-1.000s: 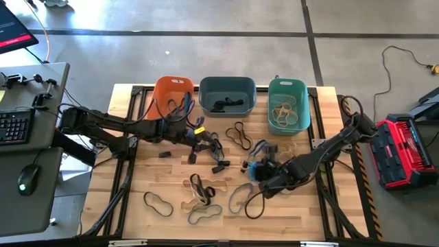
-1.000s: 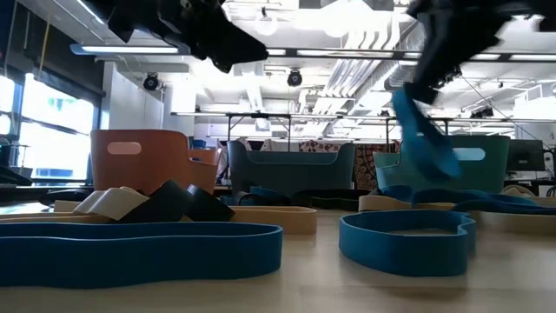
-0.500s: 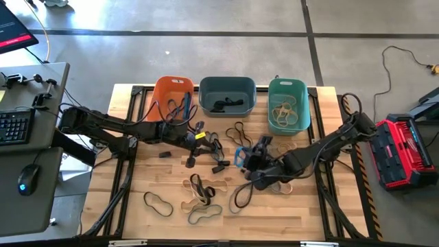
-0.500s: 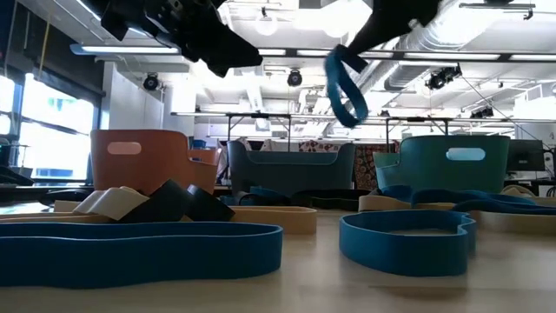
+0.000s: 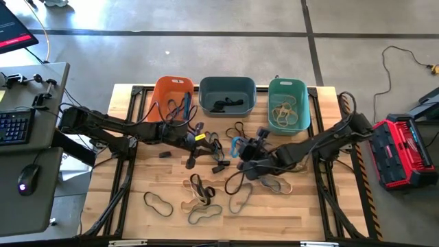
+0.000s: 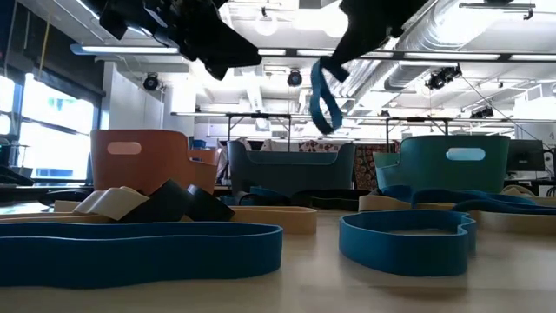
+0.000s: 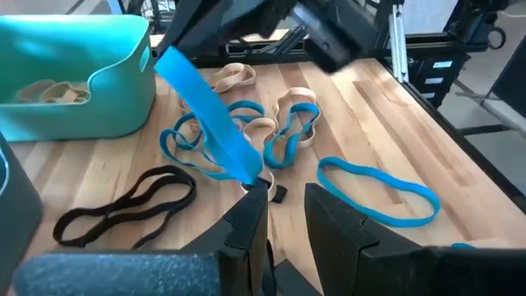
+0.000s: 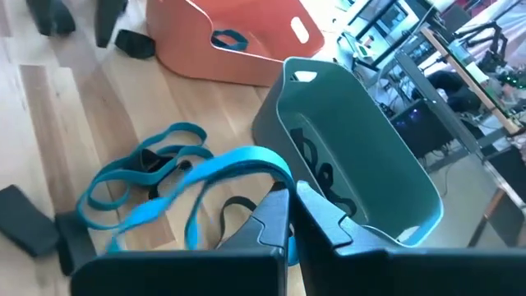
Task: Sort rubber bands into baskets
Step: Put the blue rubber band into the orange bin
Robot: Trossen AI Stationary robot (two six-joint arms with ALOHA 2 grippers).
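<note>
Three baskets stand in a row at the table's far side: orange (image 5: 171,95), slate blue-grey (image 5: 227,96) and teal (image 5: 287,104). My right gripper (image 5: 241,148) is shut on a blue rubber band (image 8: 238,160), above the table's middle and in front of the slate basket (image 8: 362,177). The band also shows in the low view (image 6: 325,96) and the left wrist view (image 7: 205,115). My left gripper (image 5: 199,140) is nearly shut, a little above the table in front of the orange basket. Several loose blue, black and tan bands (image 5: 203,189) lie on the wood. My right gripper pinches the blue band between its two fingers at one end of the loop (image 8: 275,177). The band (image 6: 328,109) is lifted clear of the table. It hangs slack below the fingers.
Blue and tan bands (image 7: 283,136) lie tangled in front of the teal basket, and a black band (image 7: 123,205) lies near my left gripper. More bands (image 5: 236,199) lie toward the near edge. The baskets hold some bands. A desk with a keyboard (image 5: 15,127) stands at the left.
My right gripper has gone up and toward the table's left and far edges, shut on the blue band. The band has come up off the table and now hangs clear.
</note>
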